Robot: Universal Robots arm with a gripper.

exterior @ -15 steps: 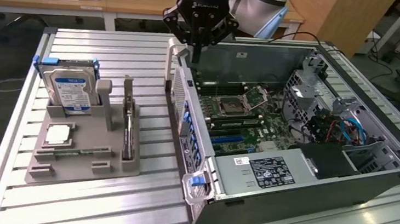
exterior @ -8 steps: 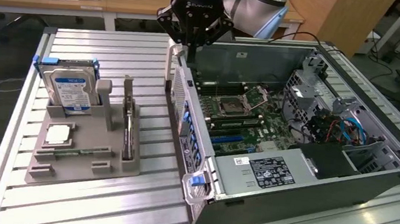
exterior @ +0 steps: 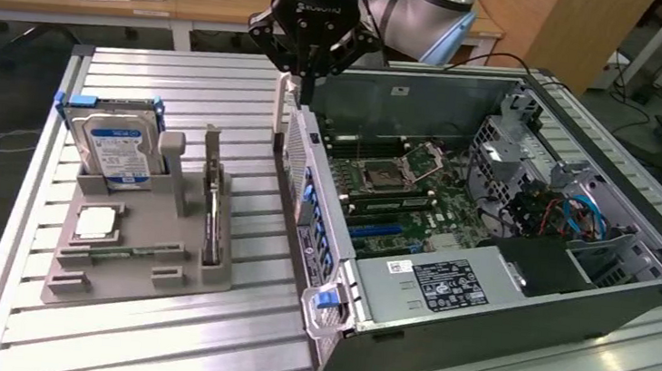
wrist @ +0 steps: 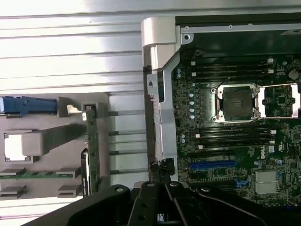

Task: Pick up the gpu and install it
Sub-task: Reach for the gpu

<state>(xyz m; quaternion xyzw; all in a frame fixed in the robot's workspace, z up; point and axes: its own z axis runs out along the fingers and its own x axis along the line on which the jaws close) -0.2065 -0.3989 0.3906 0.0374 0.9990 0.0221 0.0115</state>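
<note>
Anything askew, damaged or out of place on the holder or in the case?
Nothing stands out: the gpu and the hard drive stand on edge in the grey holder, and the open computer case lies flat.

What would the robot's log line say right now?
gripper: shut, holding nothing | place: over computer case edge | gpu: standing in grey holder, not picked up

Gpu (exterior: 214, 224) (wrist: 92, 150): thin dark card, seemingly upright on its long edge, slotted in grey holder (exterior: 146, 218).
</note>
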